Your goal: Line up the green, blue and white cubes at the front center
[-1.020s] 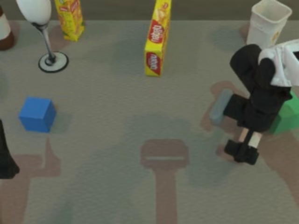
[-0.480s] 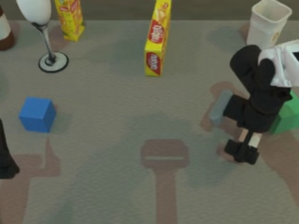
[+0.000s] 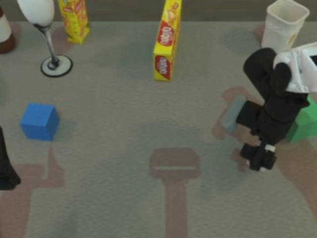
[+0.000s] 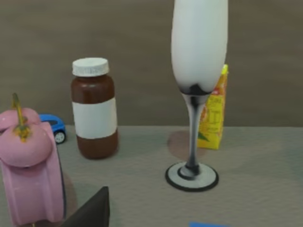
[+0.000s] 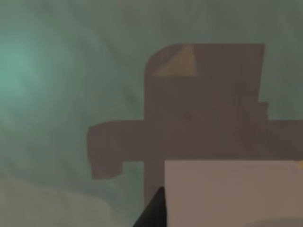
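Right gripper (image 3: 261, 157): low over the bench's right half, toward the front edge, black fingers (image 3: 254, 154) closed narrowly on the white cube (image 3: 269, 148).
White cube: only a small pale sliver shows between the fingers in the top view; in the right wrist view its off-white face (image 5: 232, 191) fills the lower part, with a reddish-brown floor mark beyond it.
Green cube (image 3: 306, 120): near the bench's right edge, just behind the right arm, which partly covers it.
Blue cube (image 3: 39, 121): left half of the bench, well apart from the other two, resting alone.
Front center (image 3: 174, 163): reddish-brown T-shaped mark on grey bench (image 3: 114, 99), no cube on it; the right gripper is to its right.
Left gripper (image 3: 6, 171): at the bench's left edge, mostly out of view; cannot tell how its fingers stand.
Back edge: wine glass (image 3: 47, 29), two yellow snack boxes (image 3: 166, 39), white cup (image 3: 283, 24), brown jar (image 4: 94, 109).
Left wrist view: pink object (image 4: 31, 170), small blue toy car (image 4: 54, 126).
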You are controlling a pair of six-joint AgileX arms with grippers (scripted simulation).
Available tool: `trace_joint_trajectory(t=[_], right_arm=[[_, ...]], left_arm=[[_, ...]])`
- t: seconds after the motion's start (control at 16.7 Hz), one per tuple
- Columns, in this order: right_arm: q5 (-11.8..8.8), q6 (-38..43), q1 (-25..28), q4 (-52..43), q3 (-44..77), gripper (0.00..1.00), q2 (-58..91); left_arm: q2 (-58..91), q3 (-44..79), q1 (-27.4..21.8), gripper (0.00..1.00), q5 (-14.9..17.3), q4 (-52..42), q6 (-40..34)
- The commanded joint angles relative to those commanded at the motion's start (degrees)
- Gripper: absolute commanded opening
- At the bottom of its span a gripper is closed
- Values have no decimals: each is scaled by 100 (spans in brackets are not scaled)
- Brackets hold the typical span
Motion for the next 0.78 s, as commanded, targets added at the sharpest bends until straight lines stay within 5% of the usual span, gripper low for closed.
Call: trace_joint_trajectory(t=[0.36,0.78], right_arm=[[0,0,0,0,0,0,0],[-97,89,25,-1064,544,0,-577]], left_arm=[[0,0,0,100,0,0,0],[0,0,0,100,0,0,0]])
